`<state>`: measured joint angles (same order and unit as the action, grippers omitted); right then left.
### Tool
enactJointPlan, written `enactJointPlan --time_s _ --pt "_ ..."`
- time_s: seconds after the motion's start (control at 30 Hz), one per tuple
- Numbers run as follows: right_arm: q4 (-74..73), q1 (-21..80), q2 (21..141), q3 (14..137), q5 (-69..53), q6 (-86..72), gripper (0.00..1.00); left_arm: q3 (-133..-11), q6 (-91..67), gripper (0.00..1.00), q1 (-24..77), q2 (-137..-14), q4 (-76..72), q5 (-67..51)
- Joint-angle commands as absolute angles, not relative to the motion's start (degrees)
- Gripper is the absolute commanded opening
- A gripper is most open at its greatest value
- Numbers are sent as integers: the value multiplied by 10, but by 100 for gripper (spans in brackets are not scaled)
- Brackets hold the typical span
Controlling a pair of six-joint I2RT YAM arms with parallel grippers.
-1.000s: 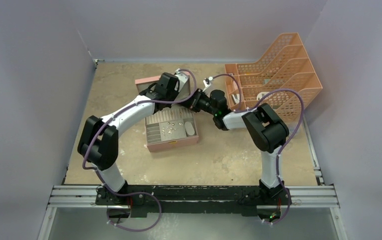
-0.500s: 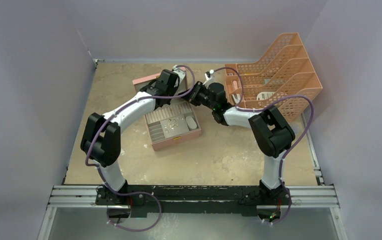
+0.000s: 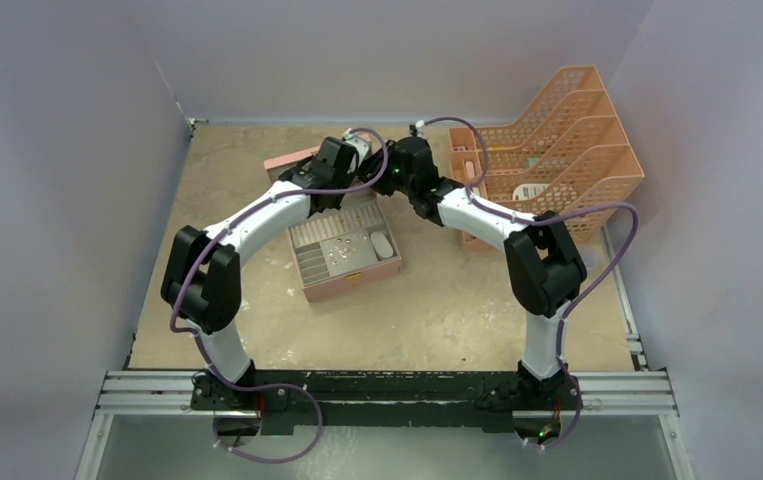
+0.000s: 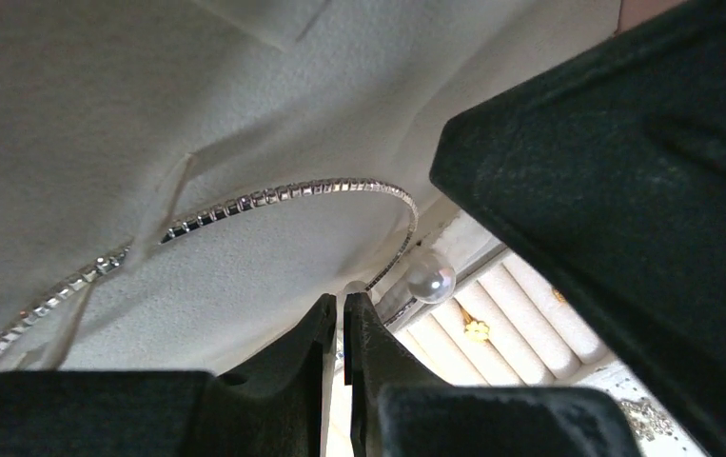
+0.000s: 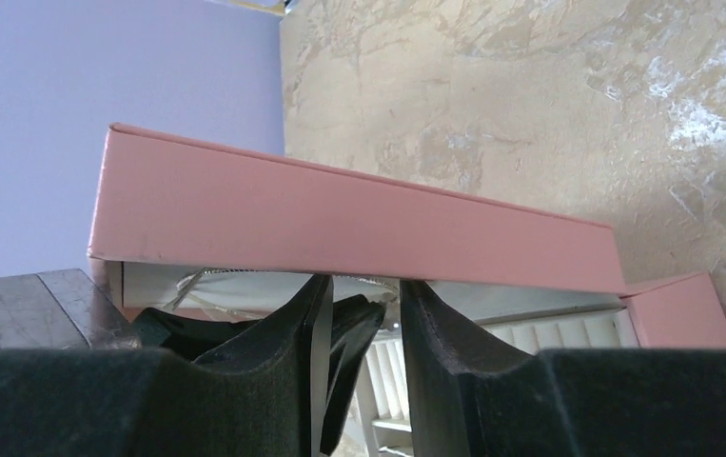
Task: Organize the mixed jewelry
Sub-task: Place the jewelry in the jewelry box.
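Silver wire hoop (image 4: 273,195) lies against the white lining (image 4: 149,95) of the raised pink lid (image 5: 340,224), left gripper (image 4: 343,309) pinched near-shut at its lower end (grip unconfirmed), right gripper (image 5: 361,300) half-open under the lid edge; likely hoop stowing, next needs a gentle release.

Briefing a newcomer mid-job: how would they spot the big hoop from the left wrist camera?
Find the pink box mid-table, its lid raised. Against the lid's pale inner lining, just above the left fingers, curves the hoop. It is one thin, sparkling silver arc, far larger than the pearl bead and small gold piece near it.
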<state>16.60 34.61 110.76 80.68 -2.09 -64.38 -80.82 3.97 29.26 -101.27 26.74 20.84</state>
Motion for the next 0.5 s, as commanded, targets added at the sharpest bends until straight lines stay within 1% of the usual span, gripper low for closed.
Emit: enactJointPlan --time_s 0.0,0.17,0.47 --pt "81 364 1108 848 32 -665 35 -853 5 9 282 -982 257 220" --pt "15 376 1127 885 59 -678 35 -862 -26 9 282 -980 265 255" --pt "49 377 1148 894 66 -691 36 -830 -45 10 281 -962 222 253"
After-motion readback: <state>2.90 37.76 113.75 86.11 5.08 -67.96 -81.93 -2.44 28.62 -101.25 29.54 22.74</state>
